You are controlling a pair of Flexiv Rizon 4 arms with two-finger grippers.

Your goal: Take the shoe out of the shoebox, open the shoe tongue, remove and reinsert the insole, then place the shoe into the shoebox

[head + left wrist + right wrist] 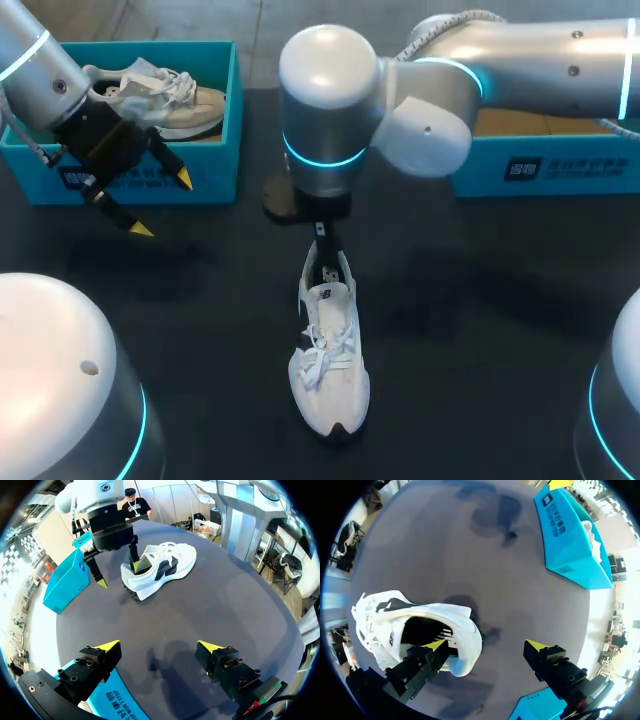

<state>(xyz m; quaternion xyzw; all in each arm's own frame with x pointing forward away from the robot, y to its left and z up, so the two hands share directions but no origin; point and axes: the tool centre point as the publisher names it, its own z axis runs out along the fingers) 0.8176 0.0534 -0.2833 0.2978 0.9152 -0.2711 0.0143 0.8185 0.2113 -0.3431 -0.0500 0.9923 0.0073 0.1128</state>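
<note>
White shoe lies on the dark table, out of the blue shoebox. Right claw stands wide, one finger inside the heel opening, probably to reach the insole. Left claw hangs wide and empty beside the shoebox, out of the way.

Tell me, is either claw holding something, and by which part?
Nothing is held. The right gripper is open, one finger inside the shoe at the heel, the other outside; the left gripper is open and empty.
</note>
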